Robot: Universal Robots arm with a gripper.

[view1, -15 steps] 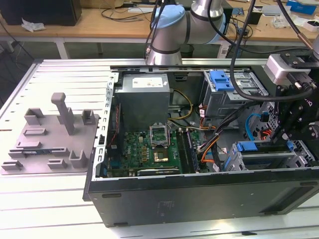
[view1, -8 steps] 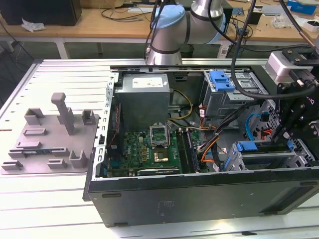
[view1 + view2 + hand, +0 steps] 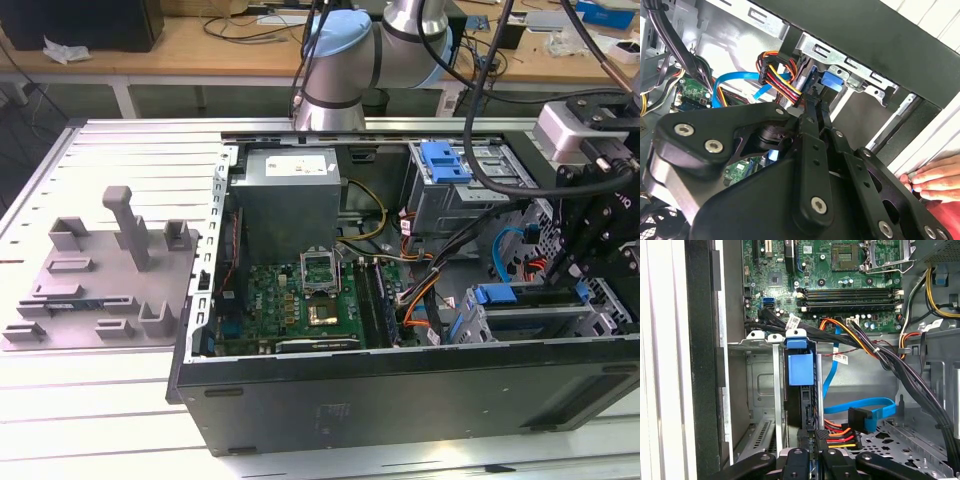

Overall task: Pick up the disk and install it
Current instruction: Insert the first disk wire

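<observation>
Gripper (image 3: 590, 285) is at the right edge of the exterior view, low inside the open computer case (image 3: 400, 400). Its fingers (image 3: 812, 460) are almost shut at the disk (image 3: 801, 390), which stands on edge in the drive bay (image 3: 760, 390), lower centre in the first wrist view. A hand (image 3: 935, 180) is beyond the case edge at the lower right of the second wrist view. The case lies on a slatted metal table (image 3: 100, 420); the grey fixture plate (image 3: 100, 290) is at middle left, a wooden bench (image 3: 200, 45) along the top.
</observation>
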